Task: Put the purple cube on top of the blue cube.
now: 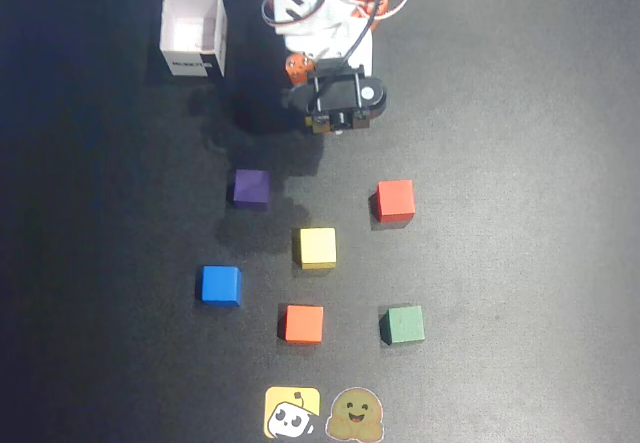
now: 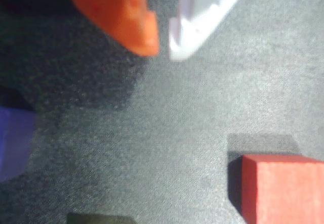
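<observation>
A dark mat (image 1: 520, 113) covered the whole table in the overhead view. At its top edge stood the arm (image 1: 325, 23), white and orange, folded low with its wrist pointing down the picture. To the arm's left sat an open white box (image 1: 193, 31), well apart from the cubes.

Below the arm lay 6 cubes of equal size, none touching another. The purple cube (image 1: 250, 189) sat nearest the arm, below and left of the wrist. The red cube (image 1: 395, 201) lay level with it on the right. The yellow cube (image 1: 316, 247) sat between and below those 2. The blue cube (image 1: 220, 285) lay lower left, below the purple cube and apart from it. The orange cube (image 1: 303, 323) and the green cube (image 1: 403, 324) made up the lowest row. 2 small stickers (image 1: 325, 414) lay at the bottom edge.

In the wrist view the gripper (image 2: 163, 44) hung over bare mat, its orange finger (image 2: 126, 16) and white finger (image 2: 202, 16) drawn nearly together with only a thin gap and nothing between them. The purple cube (image 2: 15, 140) showed at the left edge and the red cube (image 2: 283, 188) at the lower right, both clear of the fingers.
</observation>
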